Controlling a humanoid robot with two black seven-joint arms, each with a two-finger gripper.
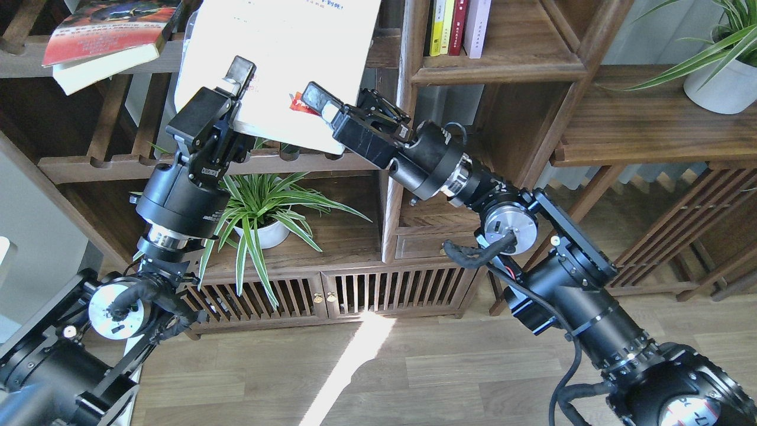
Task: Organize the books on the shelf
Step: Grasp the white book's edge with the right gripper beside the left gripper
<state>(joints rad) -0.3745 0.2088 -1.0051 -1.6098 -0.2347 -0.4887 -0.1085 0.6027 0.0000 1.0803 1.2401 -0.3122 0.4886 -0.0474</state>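
Before dark shelving, left hand (236,89) grips white book (284,53).

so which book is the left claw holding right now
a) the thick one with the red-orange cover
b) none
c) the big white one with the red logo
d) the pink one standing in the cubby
c, the left claw is clamped on the lower edge of the big white book, while the red-orange book lies untouched on the rack at upper left.
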